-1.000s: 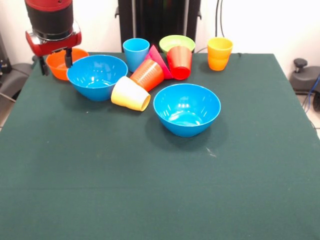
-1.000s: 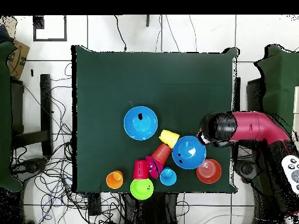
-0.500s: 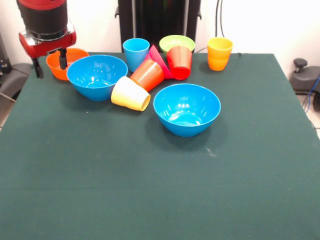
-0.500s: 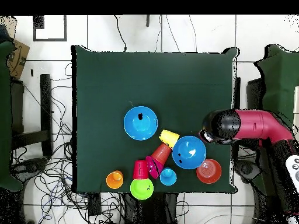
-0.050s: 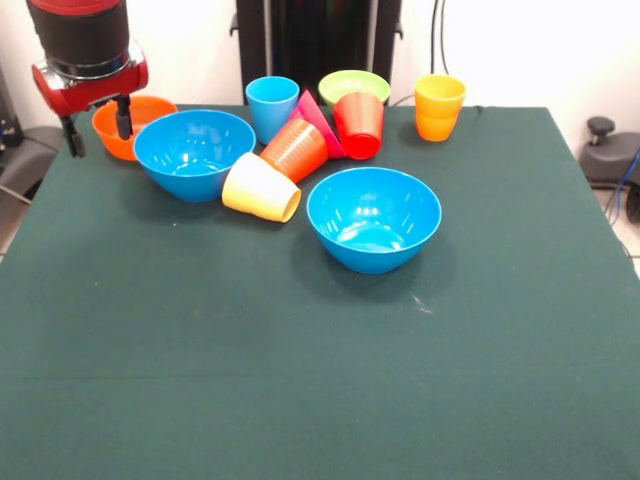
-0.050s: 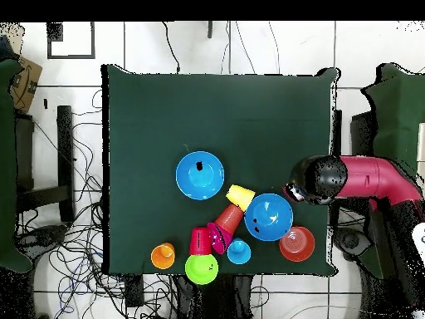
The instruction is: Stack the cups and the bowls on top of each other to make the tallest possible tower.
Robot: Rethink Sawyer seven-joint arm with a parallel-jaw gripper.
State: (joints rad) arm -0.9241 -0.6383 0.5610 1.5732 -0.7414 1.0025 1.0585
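Green cloth-covered table (image 5: 320, 380), near half bare; nothing stacked yet. Nearest item: large blue bowl (image 5: 373, 218), upright, alone right of centre. Next: pale yellow cup (image 5: 262, 188) on its side, mouth toward the viewer, touching an orange cup (image 5: 295, 150) likewise tipped. Second large blue bowl (image 5: 195, 153) upright just left of these. Behind: light blue cup (image 5: 272, 106) upright; pink-red bowl (image 5: 318, 122) tilted on edge between cups; red cup (image 5: 359, 125) inverted; lime-green bowl (image 5: 354, 86); yellow-orange cup (image 5: 439, 107) apart at right. Orange bowl (image 5: 133, 126) at far left corner. Gripper (image 5: 96, 124) hangs above the table's left edge beside the orange bowl, fingers spread, holding nothing. Risk, judged: tipped cups roll if nudged; the crowded cluster leaves little clearance for a descent.
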